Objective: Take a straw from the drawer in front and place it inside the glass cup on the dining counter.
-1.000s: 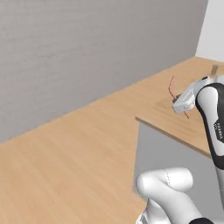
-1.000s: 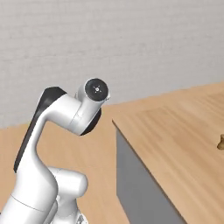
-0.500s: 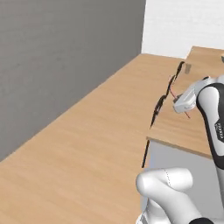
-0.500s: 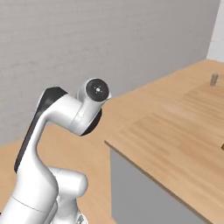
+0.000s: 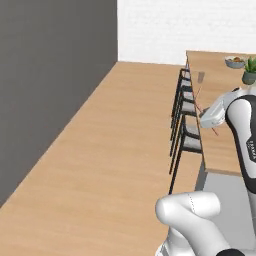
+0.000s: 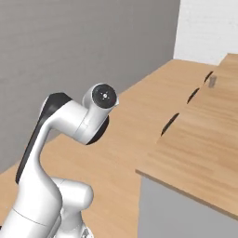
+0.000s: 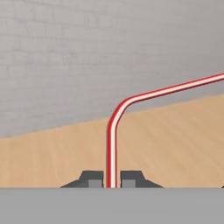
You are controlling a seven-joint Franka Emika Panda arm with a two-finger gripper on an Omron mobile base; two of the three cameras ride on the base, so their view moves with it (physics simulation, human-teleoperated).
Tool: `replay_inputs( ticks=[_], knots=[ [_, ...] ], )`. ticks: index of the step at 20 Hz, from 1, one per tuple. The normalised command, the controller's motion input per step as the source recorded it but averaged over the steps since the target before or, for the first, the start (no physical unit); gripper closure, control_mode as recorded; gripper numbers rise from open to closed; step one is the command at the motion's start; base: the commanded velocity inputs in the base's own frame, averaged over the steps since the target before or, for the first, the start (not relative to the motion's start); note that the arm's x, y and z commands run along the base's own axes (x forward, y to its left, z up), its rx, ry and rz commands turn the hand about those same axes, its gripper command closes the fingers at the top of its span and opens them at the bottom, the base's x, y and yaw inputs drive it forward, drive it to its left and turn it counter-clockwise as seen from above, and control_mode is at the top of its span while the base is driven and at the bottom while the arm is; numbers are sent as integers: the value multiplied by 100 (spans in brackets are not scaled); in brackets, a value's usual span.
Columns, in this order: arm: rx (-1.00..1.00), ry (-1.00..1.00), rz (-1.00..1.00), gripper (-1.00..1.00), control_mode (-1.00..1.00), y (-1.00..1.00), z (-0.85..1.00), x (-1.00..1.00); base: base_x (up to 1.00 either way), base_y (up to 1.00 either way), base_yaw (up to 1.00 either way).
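While the straw is clamped between the closed fingers of the gripper, its bent end is directed sideways.

Count: one straw, red-and-white striped. One light-wood dining counter. One glass cup on it. Chairs along the counter edge: at least four, exact number unclear. One potted plant. One bowl.

The dining counter carries a plant pot and bowl.
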Motion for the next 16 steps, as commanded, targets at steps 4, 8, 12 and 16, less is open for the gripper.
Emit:
replay_inputs(
  ticks=[4, 8, 12, 16],
  knots=[
    [0, 0, 0, 100, 100, 0, 0, 0, 71, 100, -44],
    [0, 0, 0, 100, 100, 0, 0, 0, 78, 99, -44],
    [0, 0, 0, 100, 100, 0, 0, 0, 89, 94, -45],
    [0, 0, 0, 100, 100, 0, 0, 0, 95, 88, -46]
  ],
)
